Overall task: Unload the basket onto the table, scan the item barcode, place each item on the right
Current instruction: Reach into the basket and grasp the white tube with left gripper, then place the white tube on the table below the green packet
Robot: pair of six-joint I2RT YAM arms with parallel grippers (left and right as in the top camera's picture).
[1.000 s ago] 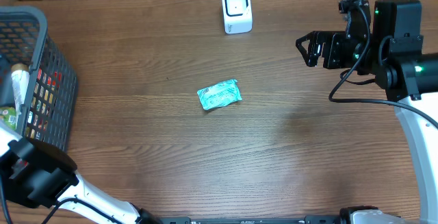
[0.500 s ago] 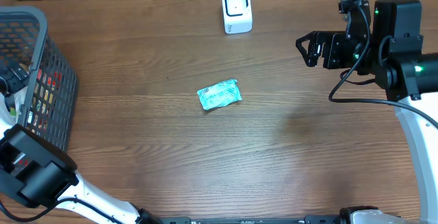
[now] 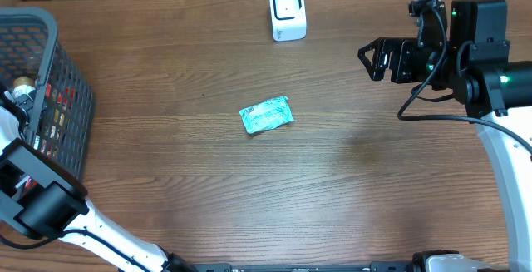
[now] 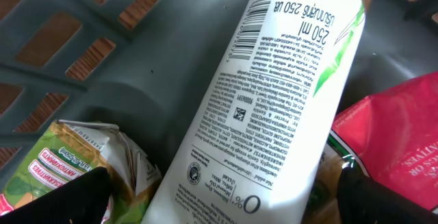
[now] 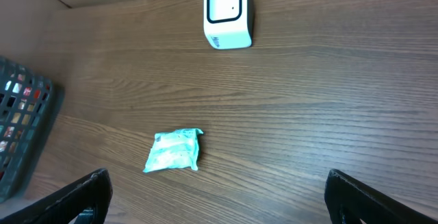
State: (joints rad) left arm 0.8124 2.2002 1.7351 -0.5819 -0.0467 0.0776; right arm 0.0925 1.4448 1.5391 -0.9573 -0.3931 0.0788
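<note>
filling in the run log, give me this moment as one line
phase: reach into basket | left gripper: open over white bottle | right gripper: open, hovering, empty | teal packet: on table | scanner: far edge

Overhead looks down; right wrist shares its scanner (image 3: 288, 12).

Teal packet (image 3: 267, 115) lies mid-bench (image 3: 208, 189); white scanner (image 3: 288, 12) at far edge; grey basket (image 3: 51, 31) left; right end effector (image 3: 367, 62) agape.

Left claw (image 4: 233, 196) moved straight down into the basket (image 3: 71, 89) over the last 1 second or so. The white bottle (image 4: 274, 101) now lies right under it, between the spread fingers.
</note>
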